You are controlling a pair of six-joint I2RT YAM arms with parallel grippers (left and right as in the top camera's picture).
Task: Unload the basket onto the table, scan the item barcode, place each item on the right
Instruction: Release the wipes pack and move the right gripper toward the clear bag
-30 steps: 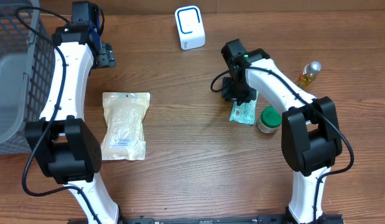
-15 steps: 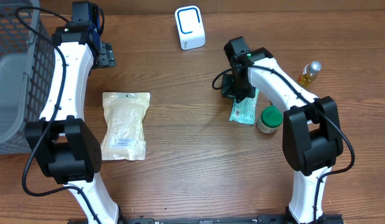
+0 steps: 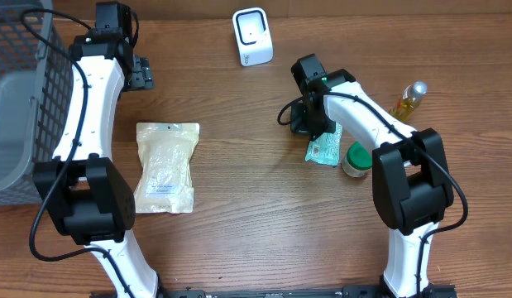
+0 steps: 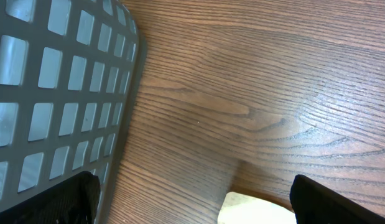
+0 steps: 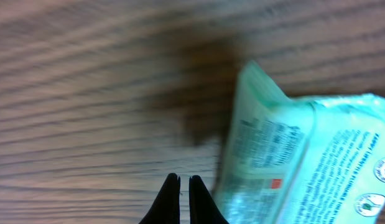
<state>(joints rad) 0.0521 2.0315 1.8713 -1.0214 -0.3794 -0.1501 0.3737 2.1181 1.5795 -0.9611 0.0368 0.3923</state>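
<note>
— So, where is the green packet?
— Flat on the worktop, just beside the right tool, off to its right in the wrist view.
— And that tool?
— Fingers pressed together, nothing between them.
— The left tool?
— Spread wide above the wood, gripping nothing, with the grey basket to its left.

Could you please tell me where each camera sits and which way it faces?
Overhead: above the table, looking straight down; left arm and right arm show.
Left wrist: facing table and basket wall; its open fingers show.
Right wrist: low, facing table and green packet; its shut fingers show.
Overhead and right wrist share the green packet.
</note>
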